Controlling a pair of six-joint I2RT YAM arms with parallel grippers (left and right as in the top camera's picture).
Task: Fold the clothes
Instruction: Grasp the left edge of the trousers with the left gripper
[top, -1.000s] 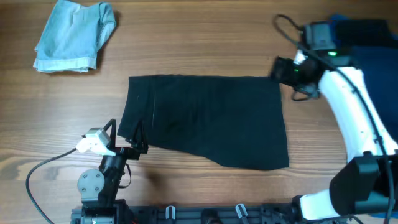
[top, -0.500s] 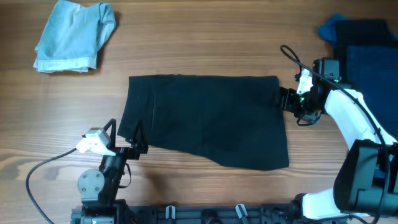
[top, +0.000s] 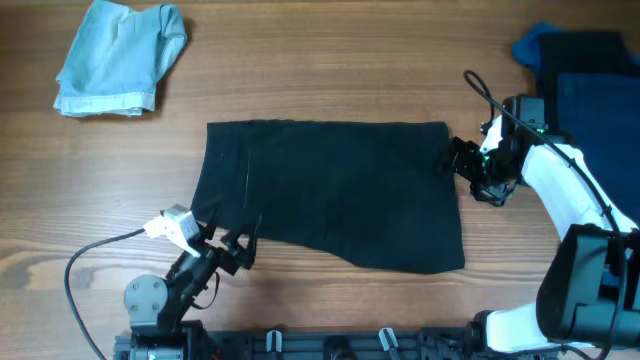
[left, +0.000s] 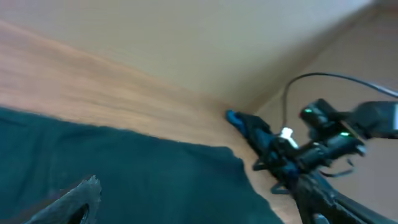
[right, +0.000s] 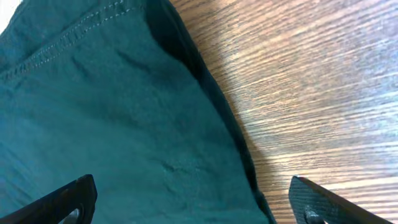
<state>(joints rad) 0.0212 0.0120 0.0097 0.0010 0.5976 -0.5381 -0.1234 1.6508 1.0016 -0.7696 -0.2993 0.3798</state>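
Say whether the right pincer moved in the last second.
Yes. The right pincer slid from the shorts' far corner down their right edge, toward the robot.

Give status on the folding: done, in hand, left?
Done: light-blue garment lies folded, top left. In hand: dark garment spread flat, unfolded; right gripper open over its right edge, left gripper near its lower-left corner. Left: this fold, plus the dark-blue pile at right.

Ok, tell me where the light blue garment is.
In the overhead view the light blue garment lies folded at the far left corner of the table, apart from the black garment spread at the centre.
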